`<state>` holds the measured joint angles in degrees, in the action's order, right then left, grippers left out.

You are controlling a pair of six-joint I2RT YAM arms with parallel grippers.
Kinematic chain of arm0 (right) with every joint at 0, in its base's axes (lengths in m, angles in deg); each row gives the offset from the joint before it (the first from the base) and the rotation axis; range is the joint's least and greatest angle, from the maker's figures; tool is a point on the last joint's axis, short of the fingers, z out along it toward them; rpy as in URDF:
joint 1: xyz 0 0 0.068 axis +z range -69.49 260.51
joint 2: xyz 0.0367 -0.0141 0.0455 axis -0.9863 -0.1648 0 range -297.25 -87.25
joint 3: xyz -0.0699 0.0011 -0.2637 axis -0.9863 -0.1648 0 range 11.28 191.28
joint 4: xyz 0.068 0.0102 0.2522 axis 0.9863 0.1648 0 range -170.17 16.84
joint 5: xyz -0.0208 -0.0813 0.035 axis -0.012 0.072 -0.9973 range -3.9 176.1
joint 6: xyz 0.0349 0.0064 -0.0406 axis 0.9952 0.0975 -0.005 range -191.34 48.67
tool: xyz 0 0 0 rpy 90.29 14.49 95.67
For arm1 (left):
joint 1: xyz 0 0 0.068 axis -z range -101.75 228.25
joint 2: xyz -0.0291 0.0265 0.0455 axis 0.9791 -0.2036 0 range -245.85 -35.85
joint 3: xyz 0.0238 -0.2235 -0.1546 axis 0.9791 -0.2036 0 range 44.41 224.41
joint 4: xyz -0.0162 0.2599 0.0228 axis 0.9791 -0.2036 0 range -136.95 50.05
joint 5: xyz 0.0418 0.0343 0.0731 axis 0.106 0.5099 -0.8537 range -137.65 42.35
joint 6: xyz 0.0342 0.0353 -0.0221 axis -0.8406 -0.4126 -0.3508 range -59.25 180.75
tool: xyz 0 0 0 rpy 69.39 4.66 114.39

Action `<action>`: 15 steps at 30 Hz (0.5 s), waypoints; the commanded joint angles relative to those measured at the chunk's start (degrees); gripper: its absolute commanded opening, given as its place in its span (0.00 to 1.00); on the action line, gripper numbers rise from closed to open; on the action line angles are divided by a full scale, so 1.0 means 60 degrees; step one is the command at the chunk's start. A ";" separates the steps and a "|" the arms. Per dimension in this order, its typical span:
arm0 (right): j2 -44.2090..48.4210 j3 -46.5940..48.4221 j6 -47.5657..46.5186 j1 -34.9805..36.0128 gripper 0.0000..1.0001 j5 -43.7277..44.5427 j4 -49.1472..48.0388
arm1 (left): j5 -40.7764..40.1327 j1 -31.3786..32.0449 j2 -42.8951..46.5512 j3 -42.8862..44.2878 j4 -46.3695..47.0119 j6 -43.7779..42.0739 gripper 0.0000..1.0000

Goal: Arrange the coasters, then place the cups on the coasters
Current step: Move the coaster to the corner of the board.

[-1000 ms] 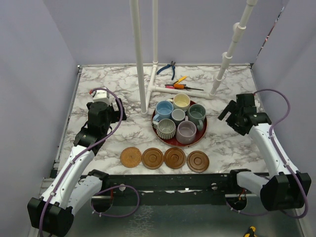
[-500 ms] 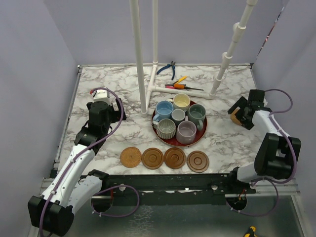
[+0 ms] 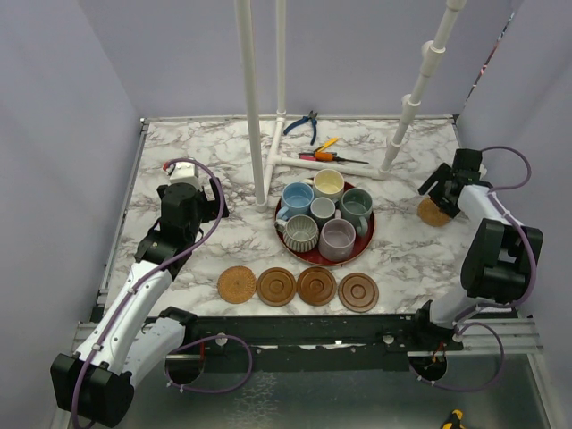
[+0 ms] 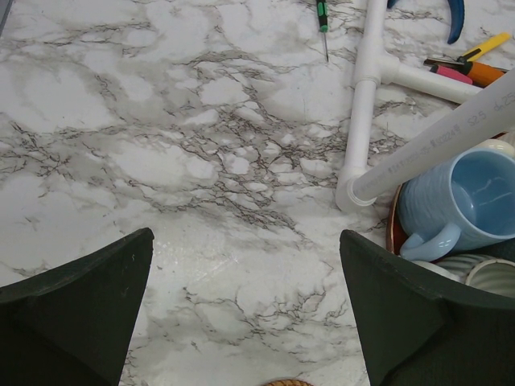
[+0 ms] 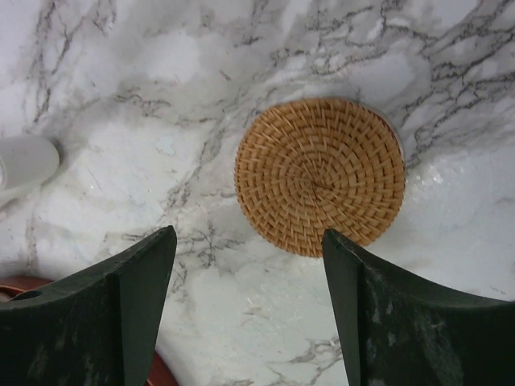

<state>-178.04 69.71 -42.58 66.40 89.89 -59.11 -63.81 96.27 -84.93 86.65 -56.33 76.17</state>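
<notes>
Several brown round coasters [image 3: 276, 287] lie in a row near the table's front edge. One woven tan coaster [image 3: 434, 213] [image 5: 320, 175] lies alone at the far right. My right gripper [image 3: 447, 190] [image 5: 249, 297] hovers open just short of it, with nothing between its fingers. Several cups stand packed on the red tray [image 3: 365, 241], among them a light blue cup [image 3: 297, 197] [image 4: 463, 197] and a lavender cup [image 3: 338, 239]. My left gripper [image 3: 192, 198] [image 4: 245, 322] stands wide open over bare marble left of the tray.
A white pipe frame [image 3: 268, 161] [image 4: 366, 88] rises behind the tray. Pliers [image 3: 304, 125] and screwdrivers [image 3: 326, 152] lie at the back. The table's right edge and wall are close to my right gripper. The tray's rim [image 5: 157, 374] shows at the lower left of the right wrist view.
My right arm folded back and its gripper shifted toward the far right, uncovering the woven coaster in the top view; its jaws narrowed a little. The left arm stayed still.
</notes>
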 commanded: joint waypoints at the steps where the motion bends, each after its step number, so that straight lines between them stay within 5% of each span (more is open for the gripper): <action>1: -0.0744 0.0532 -0.0140 -0.0074 0.76 0.0175 -0.0274 | 0.0042 0.0030 0.0006 -0.0093 0.0011 -0.0040 0.99; 15: -0.2005 0.1010 -0.0395 -0.0084 0.73 -0.0573 -0.0351 | 0.0262 0.0029 0.0126 -0.0096 0.0014 0.0011 0.99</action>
<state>-188.16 74.96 -44.05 66.25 88.58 -60.83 -63.57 96.27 -84.82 86.65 -56.33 76.19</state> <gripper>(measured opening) 0.736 0.991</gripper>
